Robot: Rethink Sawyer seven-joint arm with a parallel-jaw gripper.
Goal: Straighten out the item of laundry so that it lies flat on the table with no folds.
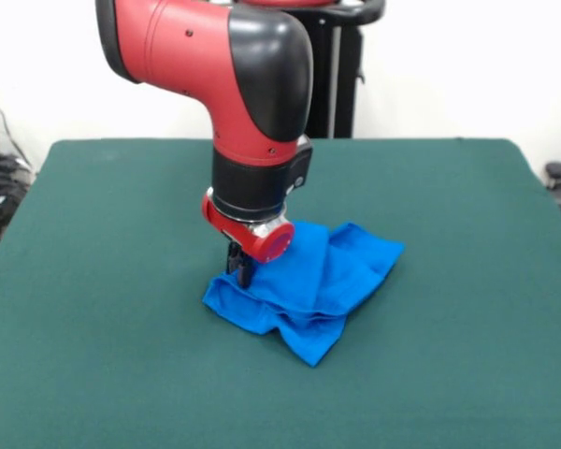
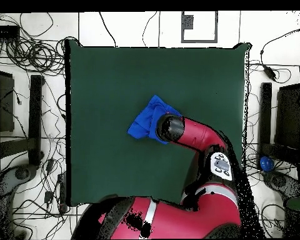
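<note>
A green felt bench [image 1: 103, 281] fills both views; white walls and cable clutter lie beyond it. The shirt [image 1: 309, 281] sits near the bench centre as a crumpled blue bundle, several layers folded over each other, print not visible. The gripper [image 1: 241, 267] stands vertical over the bundle's 9 o'clock edge in the front view. Its dark fingers [image 1: 246, 271] are closed and meet the cloth, but whether they are pinching fabric cannot be told.

Handling judgement: light, limp, non-fragile knit. It will drape and drag, and felt friction should hold trailing layers. Take a single outer edge or corner, not the stacked middle, then pull outward
</note>
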